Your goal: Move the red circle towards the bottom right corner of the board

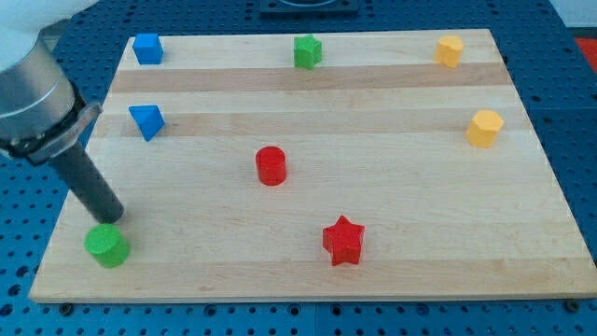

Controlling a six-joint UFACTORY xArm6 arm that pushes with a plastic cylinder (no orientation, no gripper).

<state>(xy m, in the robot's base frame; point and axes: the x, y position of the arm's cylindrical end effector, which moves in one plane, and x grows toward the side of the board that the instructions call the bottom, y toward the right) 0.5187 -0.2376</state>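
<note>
The red circle (270, 165) sits a little left of the board's middle. My tip (111, 219) is at the board's lower left, far to the left of the red circle and just above the green circle (107, 245), touching or nearly touching it. A red star (343, 240) lies below and to the right of the red circle.
A blue cube (147, 48) and a blue triangle (146, 120) are at the upper left. A green block (307, 51) is at the top middle. Two yellow blocks (449, 49) (484, 128) are at the upper right. The wooden board (420, 271) ends at the blue pegboard.
</note>
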